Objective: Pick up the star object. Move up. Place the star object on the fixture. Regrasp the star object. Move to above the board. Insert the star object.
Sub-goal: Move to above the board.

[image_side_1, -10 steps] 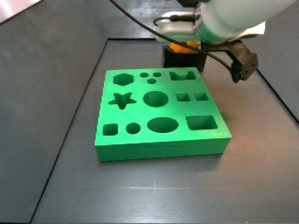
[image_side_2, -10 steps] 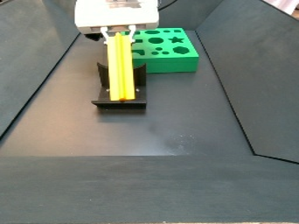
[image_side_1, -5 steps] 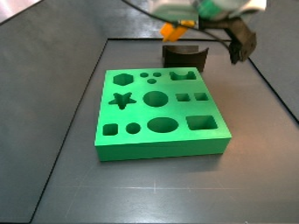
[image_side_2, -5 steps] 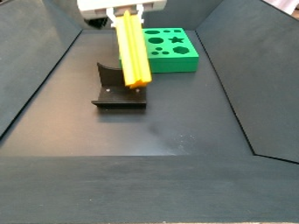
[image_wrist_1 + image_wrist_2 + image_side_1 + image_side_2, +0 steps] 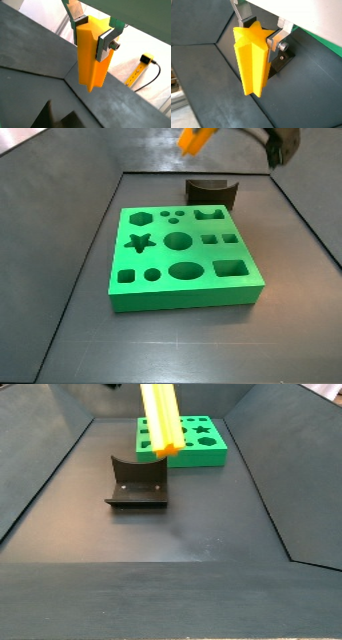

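Wrist views: the gripper is clamped on the star bar, one silver finger pressed flat on each side near its upper end. The bar hangs clear below the fingers, its free end in the air above the dark bench floor. In a wrist view the star-shaped end face of the bar shows plainly, held between the same two plates of the gripper, with a finger against one ridge. A strip of the green board shows past the gripper. A yellow bracket with a small black device and its cable stands outside the bench wall.

Side views: in a side view only the lower tip of the bar shows at the top edge of the frame, high above the far end of the bench; the gripper body is mostly cut off there. The fixture stands empty on the floor near the far edge, just behind the board. The board lies flat in mid-bench, all holes open, star hole on its left side.

In a side view the bar hangs upright from the top of the frame, its lower end in the air above the fixture, not touching it. The board sits beyond, towards the far edge. The gripper itself is out of frame here.
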Robot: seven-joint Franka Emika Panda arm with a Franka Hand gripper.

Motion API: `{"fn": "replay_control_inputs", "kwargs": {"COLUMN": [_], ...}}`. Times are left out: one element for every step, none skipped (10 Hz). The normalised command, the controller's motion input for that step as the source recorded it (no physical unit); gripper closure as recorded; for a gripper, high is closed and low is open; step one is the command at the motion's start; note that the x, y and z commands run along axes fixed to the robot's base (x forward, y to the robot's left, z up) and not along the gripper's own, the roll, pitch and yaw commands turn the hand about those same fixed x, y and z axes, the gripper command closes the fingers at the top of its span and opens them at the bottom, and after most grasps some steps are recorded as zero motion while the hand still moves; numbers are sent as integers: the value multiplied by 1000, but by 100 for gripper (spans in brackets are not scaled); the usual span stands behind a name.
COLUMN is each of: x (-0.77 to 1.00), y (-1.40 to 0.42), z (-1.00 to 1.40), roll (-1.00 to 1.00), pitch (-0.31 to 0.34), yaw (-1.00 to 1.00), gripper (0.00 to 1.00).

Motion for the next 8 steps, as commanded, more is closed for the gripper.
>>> {"fn": "replay_control_inputs", "kwargs": {"x": [-176,-118,-87,-69,-58,-377,-379,-409], "y": [16,15,13,9,5,-1000,-1000,-1000], "z": [981,759,591,420,190,417,431,453], "roll": [-41,-58,-67,-73,-77,-1000,-1000,-1000], "pitch": [-121,-84,-54,-22,23,-106,-105,-103], "yaw": [-53,-93,-105,-109,-98,-191,-186,-192], "gripper": [100,100,100,100,100,100,100,100]}}
